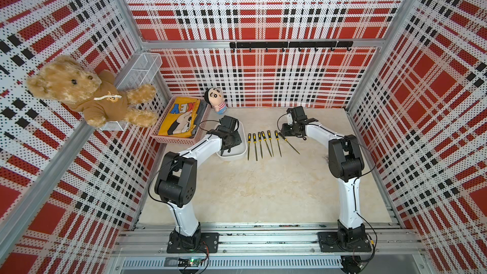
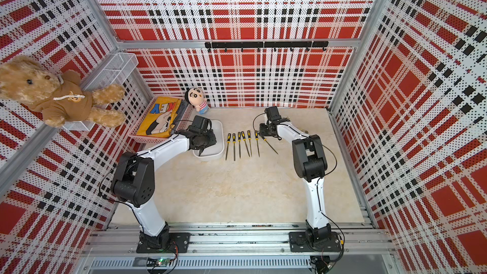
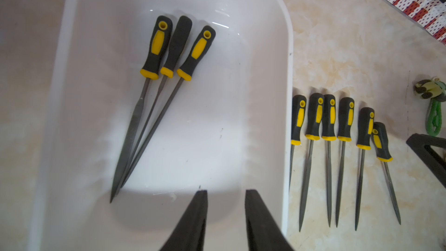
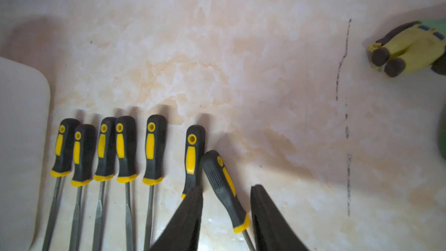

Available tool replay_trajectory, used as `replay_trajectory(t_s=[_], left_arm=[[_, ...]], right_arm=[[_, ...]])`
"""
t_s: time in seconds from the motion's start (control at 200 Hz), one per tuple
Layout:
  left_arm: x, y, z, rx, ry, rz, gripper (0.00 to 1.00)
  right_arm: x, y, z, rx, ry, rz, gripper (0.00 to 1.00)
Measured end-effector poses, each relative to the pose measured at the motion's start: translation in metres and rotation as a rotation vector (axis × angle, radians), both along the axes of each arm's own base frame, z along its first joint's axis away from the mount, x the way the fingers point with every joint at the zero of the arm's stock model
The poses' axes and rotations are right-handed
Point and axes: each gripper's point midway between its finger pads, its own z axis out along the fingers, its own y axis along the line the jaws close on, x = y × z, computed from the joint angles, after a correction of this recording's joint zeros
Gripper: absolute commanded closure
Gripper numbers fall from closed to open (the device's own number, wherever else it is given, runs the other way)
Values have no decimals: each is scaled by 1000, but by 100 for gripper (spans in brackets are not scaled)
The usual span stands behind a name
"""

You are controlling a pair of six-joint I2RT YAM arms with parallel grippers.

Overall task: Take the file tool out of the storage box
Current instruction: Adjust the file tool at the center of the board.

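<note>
Marbled worktop (image 1: 263,185) is bearing a smooth rounded storage box (image 3: 288,68); left end effector (image 3: 226,196) is hanging released above it, right end effector (image 4: 226,187) released astride a rubber-handled file (image 4: 217,170) at its three o'clock.

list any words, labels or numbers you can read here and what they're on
"KEY": upside down in both top views, on the yellow cloth in the pink basket.
Emblem on the teddy bear hoodie: too small to read.
On the file handles: no lettering seen.
</note>
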Motion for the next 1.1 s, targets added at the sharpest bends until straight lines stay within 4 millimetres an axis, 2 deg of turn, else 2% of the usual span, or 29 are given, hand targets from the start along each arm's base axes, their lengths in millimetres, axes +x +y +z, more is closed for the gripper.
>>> replay_trajectory(t_s=[0.461,0.606,0.822,0.977,1.102], left_arm=[[0,0,0,0,0,1,65],[0,1,0,0,0,2,65],[0,1,1,0,-1,2,65],[0,1,2,-2,-5,3,65],[0,2,5,-3,-10,4,65]], right_arm=[[-9,2,-34,-42,66,53,62],[-9,2,-34,-41,66,52,75],[-8,4,-35,0,72,38,100],[-9,10,-34,113,78,43,100],[-11,5,-30,225,91,40,100]])
